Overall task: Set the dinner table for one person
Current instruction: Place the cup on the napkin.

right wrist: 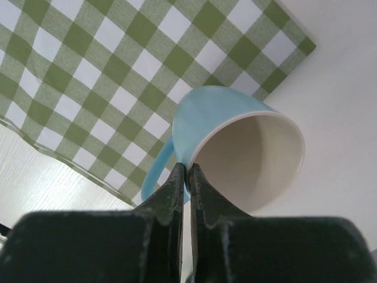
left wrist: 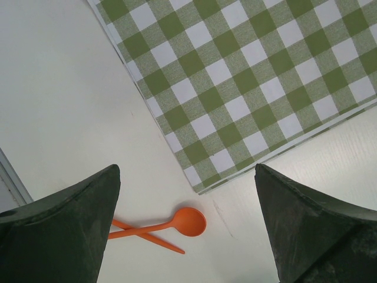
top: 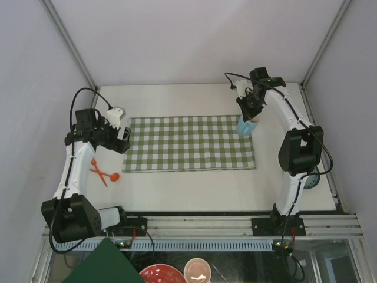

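The dinner table (top: 194, 188) is a wide off-white top. On its middle lies a green-and-white checked cloth (top: 191, 143). My right gripper (right wrist: 188, 168) is shut on the rim of a light blue mug (right wrist: 235, 135), beside its handle. The mug (top: 246, 127) hangs tilted over the cloth's far right corner; I cannot tell whether it touches the cloth. My left gripper (left wrist: 187, 168) stands open and holds nothing, by the cloth's left edge. An orange spoon (left wrist: 187, 221) lies on the table, crossed over a second orange utensil (left wrist: 162, 243).
The two orange utensils (top: 103, 172) lie left of the cloth, near the left arm. A round grey-blue item (top: 311, 177) sits behind the right arm's elbow. Below the table's front rail are a red bowl (top: 162, 274), a pink bowl (top: 197, 270) and a dark green sheet (top: 100, 262).
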